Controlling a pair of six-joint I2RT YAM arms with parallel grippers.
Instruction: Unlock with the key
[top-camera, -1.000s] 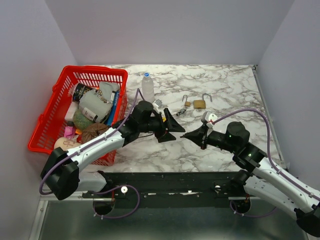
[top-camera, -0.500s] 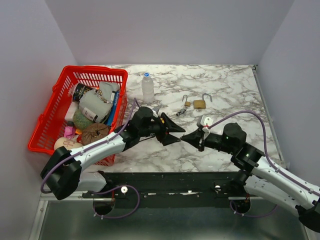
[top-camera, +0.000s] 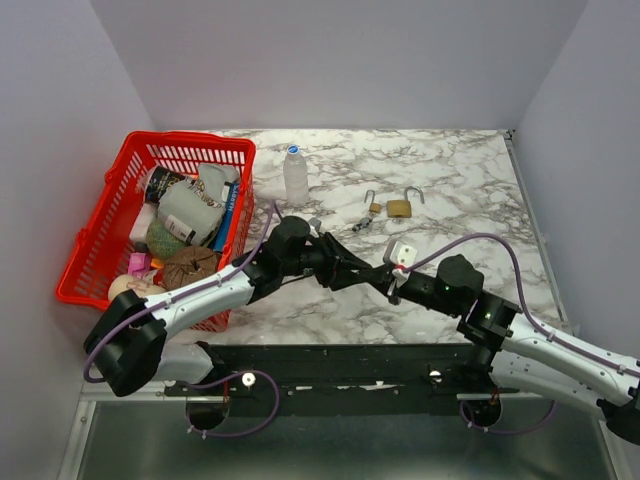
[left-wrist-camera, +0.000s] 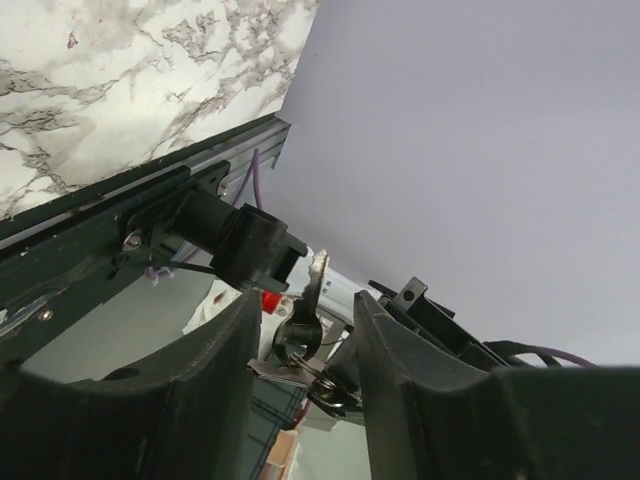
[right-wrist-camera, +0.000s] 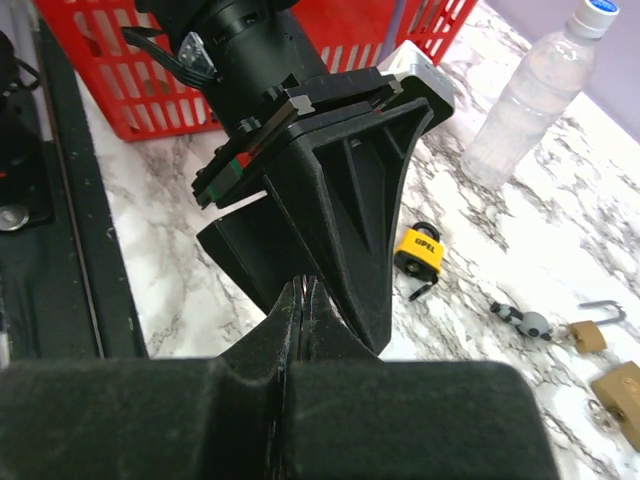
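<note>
A silver key (left-wrist-camera: 314, 285) stands blade-up between the fingers of my left gripper (left-wrist-camera: 305, 312), which is open, with a gap showing on both sides of the key. My right gripper (right-wrist-camera: 303, 292) is shut on the key's ring end; only a thin metal edge shows between its tips. In the top view the two grippers meet tip to tip over the table's front middle, left gripper (top-camera: 352, 270) against right gripper (top-camera: 380, 279). A yellow padlock (right-wrist-camera: 420, 250) lies on the marble just beyond the left gripper. It is hidden in the top view.
A brass padlock (top-camera: 399, 208) with its shackle open and a smaller one (top-camera: 372, 205) lie at the back centre, loose keys (top-camera: 360, 226) beside them. A clear bottle (top-camera: 295, 175) stands next to the red basket (top-camera: 100, 235), which is full of items on the left.
The right gripper has carried the key leftwards, into the left gripper's jaws. The left jaws have narrowed around it.
</note>
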